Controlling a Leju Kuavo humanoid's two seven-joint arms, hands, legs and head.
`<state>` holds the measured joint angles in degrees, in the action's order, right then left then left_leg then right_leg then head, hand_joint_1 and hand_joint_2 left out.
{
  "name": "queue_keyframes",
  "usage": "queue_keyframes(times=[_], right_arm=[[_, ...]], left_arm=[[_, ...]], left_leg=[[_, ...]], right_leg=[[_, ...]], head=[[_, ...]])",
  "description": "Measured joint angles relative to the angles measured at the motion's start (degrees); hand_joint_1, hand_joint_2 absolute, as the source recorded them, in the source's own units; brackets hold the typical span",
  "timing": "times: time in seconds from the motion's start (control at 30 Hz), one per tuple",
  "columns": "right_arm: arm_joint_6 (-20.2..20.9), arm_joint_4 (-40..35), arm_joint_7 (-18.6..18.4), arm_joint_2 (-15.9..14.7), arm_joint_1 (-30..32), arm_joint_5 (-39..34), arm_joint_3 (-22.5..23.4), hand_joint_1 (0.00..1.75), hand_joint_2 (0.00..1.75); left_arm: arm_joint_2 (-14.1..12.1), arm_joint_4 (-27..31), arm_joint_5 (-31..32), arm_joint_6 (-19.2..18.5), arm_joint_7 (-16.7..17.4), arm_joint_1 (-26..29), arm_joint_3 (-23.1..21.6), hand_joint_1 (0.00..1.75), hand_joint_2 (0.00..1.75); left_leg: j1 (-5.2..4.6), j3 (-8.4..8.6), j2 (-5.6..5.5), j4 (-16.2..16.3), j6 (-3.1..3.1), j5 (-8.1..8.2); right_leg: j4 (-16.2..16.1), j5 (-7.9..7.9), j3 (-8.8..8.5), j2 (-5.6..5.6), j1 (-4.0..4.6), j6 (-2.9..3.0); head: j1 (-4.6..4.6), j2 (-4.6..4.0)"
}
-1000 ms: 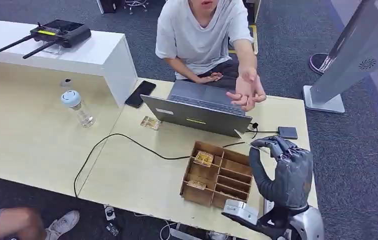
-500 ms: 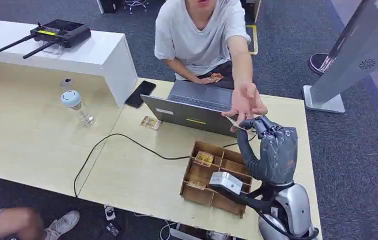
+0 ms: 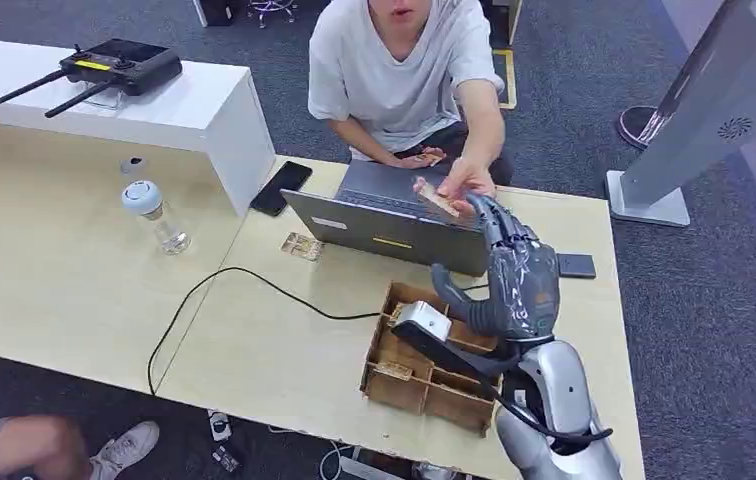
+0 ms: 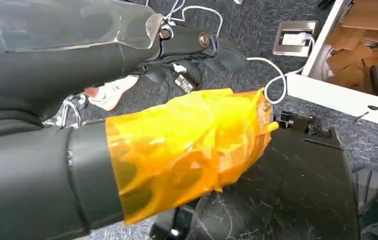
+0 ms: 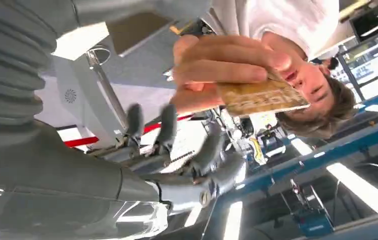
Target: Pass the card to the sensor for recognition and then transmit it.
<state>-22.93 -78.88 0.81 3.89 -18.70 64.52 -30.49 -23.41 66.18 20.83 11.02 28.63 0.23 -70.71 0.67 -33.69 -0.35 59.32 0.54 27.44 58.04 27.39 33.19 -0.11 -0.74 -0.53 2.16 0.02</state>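
head view: thin tan rectangular card [image 3: 437, 198], printed face, pinched by a person's hand [image 3: 464, 181]; right robot hand [image 3: 510, 280] empty, fingers spread; left robot hand's [image 4: 187, 145] state cannot be told.

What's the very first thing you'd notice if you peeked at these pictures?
The big grey right robot hand reaching up over the table, fingers apart and holding nothing. Just above it, a person's hand holds a small brown card over the laptop. Below the robot hand sits a wooden box with compartments.
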Motion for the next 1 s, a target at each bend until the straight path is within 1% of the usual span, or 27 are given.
queue_keyframes(times=[0.17,0.3,0.6,0.67,0.73,0.77,0.87,0.93,1.0], right_arm=[[-0.1,-0.3,-0.1,0.0,0.1,0.1,-0.4,0.00,0.00],[-0.3,-2.1,0.8,0.0,0.7,-1.0,-0.6,0.00,0.00],[-0.4,-4.4,1.1,-0.1,1.8,-1.5,-0.7,0.00,0.00],[-0.5,-4.7,2.1,-0.1,2.0,-2.9,-0.8,0.00,0.00],[-0.2,-5.9,4.2,-0.1,2.8,-6.4,-0.8,0.00,0.00],[0.7,-6.8,5.3,-0.1,3.3,-8.9,-0.8,0.00,0.00],[6.9,-10.1,9.8,-0.1,5.8,-21.4,-0.8,0.00,0.00],[13.0,-12.7,13.2,-0.2,7.7,-31.3,-0.7,0.00,0.00],[18.2,-15.0,16.1,-0.4,9.7,-39.1,-0.2,0.00,0.00]], left_arm=[[0.2,0.0,0.4,0.0,0.0,0.6,1.0,0.00,0.00],[0.1,0.0,0.5,0.0,0.2,1.0,1.5,0.00,0.00],[0.2,0.0,0.6,0.0,0.2,1.7,2.0,0.00,0.00],[0.2,0.0,0.7,0.0,0.5,1.7,2.3,0.00,0.00],[0.1,0.0,0.9,0.2,1.0,2.0,2.6,0.00,0.00],[0.1,0.1,1.0,0.4,1.4,2.3,2.7,0.00,0.00],[0.0,0.5,0.8,1.4,2.6,3.2,2.9,0.00,0.00],[-0.1,1.0,0.2,2.4,3.4,3.8,2.9,0.00,0.00],[-0.4,1.5,-0.5,3.2,3.8,4.2,2.9,0.00,0.00]], left_leg=[[0.00,0.01,0.01,0.0,0.00,0.00],[0.00,0.01,0.01,0.0,0.00,0.00],[0.00,0.01,0.01,0.0,0.00,0.00],[0.00,0.01,0.01,0.0,0.00,0.00],[0.00,0.02,0.01,0.0,0.00,0.00],[0.00,0.02,0.01,0.0,0.00,0.00],[0.00,0.01,0.01,0.0,0.01,0.02],[0.00,0.00,0.01,0.0,0.02,0.03],[0.01,-0.01,0.01,0.0,0.01,0.03]], right_leg=[[0.0,0.00,0.02,0.00,0.00,0.00],[0.0,0.00,0.02,0.01,0.00,0.00],[0.0,0.00,0.01,0.01,0.00,0.00],[0.0,0.00,0.01,0.01,0.00,0.00],[0.0,0.00,0.01,0.01,0.00,0.00],[0.0,0.00,0.02,0.01,0.00,0.00],[0.0,0.01,0.05,0.02,0.00,0.00],[0.0,0.03,0.06,0.01,0.00,-0.01],[0.0,0.04,0.07,0.01,0.00,-0.01]], head=[[0.00,0.00],[0.02,0.00],[0.02,0.00],[0.02,0.00],[0.02,0.00],[0.00,0.00],[0.02,0.00],[0.02,0.00],[0.00,0.00]])
